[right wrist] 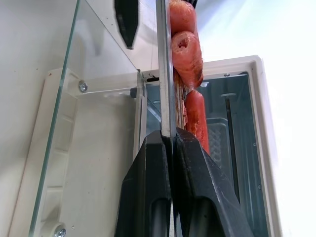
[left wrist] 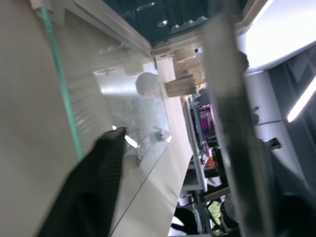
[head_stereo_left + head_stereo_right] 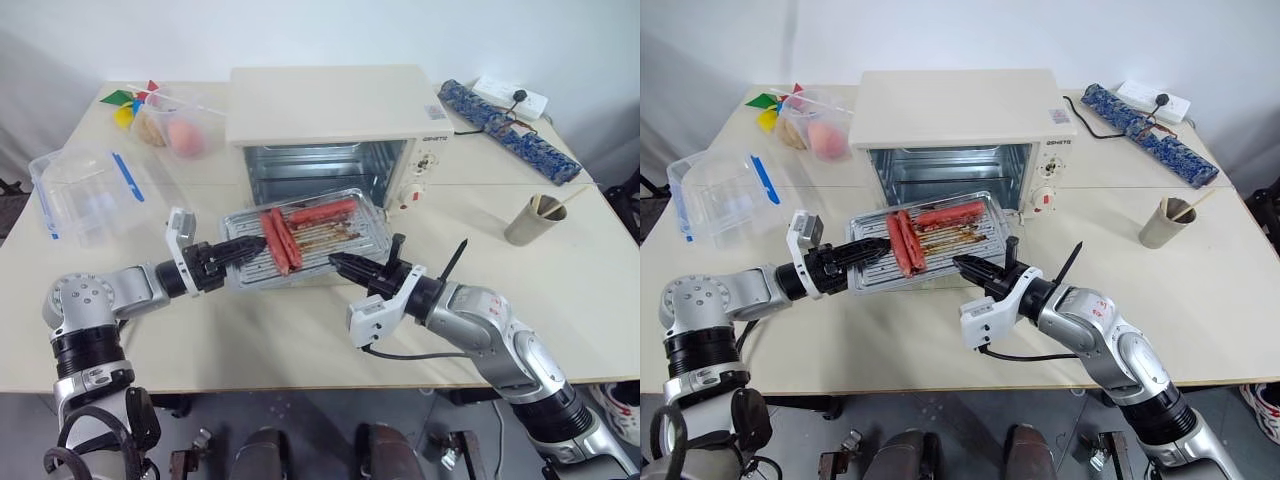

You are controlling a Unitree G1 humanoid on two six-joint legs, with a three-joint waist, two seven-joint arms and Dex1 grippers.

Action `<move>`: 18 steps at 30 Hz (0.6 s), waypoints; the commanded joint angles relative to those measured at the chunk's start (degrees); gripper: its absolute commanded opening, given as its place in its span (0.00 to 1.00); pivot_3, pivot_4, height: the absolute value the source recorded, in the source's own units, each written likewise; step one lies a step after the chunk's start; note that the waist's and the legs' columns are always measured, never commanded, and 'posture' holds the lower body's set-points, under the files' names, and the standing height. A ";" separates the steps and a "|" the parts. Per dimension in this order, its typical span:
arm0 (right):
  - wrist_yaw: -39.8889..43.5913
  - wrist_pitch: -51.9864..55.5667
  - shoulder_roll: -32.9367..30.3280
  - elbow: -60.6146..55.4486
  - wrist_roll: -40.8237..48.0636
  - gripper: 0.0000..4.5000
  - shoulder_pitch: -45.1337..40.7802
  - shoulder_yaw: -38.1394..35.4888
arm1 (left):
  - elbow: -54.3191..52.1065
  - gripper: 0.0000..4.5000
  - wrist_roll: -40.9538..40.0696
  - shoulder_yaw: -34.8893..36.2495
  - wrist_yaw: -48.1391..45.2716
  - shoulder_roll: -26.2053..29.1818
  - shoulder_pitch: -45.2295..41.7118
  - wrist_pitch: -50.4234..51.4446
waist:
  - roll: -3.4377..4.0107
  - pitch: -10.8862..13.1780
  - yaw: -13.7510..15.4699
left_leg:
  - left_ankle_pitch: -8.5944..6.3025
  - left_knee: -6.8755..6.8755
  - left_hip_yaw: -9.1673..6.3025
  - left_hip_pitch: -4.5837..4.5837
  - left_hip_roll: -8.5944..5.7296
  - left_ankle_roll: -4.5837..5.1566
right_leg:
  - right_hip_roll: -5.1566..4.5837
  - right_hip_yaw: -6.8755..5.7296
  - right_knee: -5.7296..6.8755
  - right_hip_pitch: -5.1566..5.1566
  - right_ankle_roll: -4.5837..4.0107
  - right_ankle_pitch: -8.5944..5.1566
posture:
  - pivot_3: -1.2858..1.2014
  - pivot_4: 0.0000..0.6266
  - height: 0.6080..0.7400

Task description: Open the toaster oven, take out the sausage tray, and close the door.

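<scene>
Left eye view: toaster oven point(image 3: 335, 105) sits at the far centre of the table point(image 3: 560, 290), its door point(image 1: 94, 148) dropped flat in front of the open cavity. Sausage tray point(image 3: 305, 238) is out of the cavity, held above the door, three sausages point(image 3: 290, 232) lying on its wire rack.

Right gripper point(image 3: 338, 264) comes in from 5 o'clock of the tray; right wrist view shows both fingers clenched on the tray's thin metal edge, so it is grasping the tray.

Left gripper point(image 3: 250, 245) reaches in from 9 o'clock, tips at the tray's left rim. Left wrist view shows the fingers point(image 2: 94, 192) straddling the rim with a gap visible on one side. Partly spread, can't tell if it has contact.

Clear plastic box with blue clips point(image 3: 85, 190) at 9 o'clock of the oven. Paper cup point(image 3: 535, 218) at 3 o'clock, power strip point(image 3: 510, 98) at 2 o'clock near the far edge.
</scene>
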 commanded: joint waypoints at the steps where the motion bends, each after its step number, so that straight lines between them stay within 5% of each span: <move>1: -1.53 -0.81 0.23 -3.79 2.48 0.00 -0.61 -3.26 | -1.38 0.41 -1.02 2.00 1.73 -0.47 0.96 2.35 | 0.00 0.00 -0.02 | 0.00 0.00 -0.01 0.00 0.00 0.00 | 0.00 0.01 0.00 0.00 0.00 0.00 | 0.52 0.24 1.00; 8: -0.50 -0.18 0.59 -3.50 3.98 0.00 -0.45 -3.92 | -1.91 0.01 -2.86 6.16 4.38 -1.06 1.10 5.90 | 0.00 0.00 -0.01 | 0.00 0.00 -0.05 0.00 0.00 0.00 | 0.00 0.01 0.00 0.00 0.00 0.00 | 0.52 0.24 1.00; 18: 2.94 2.35 0.88 -2.72 6.05 0.00 -0.79 -3.60 | -2.23 0.01 -8.94 7.42 10.36 -0.67 4.39 6.02 | 0.00 0.00 0.05 | 0.00 0.00 -0.12 0.02 0.01 0.00 | 0.00 0.05 0.00 0.00 0.00 0.00 | 0.52 0.24 1.00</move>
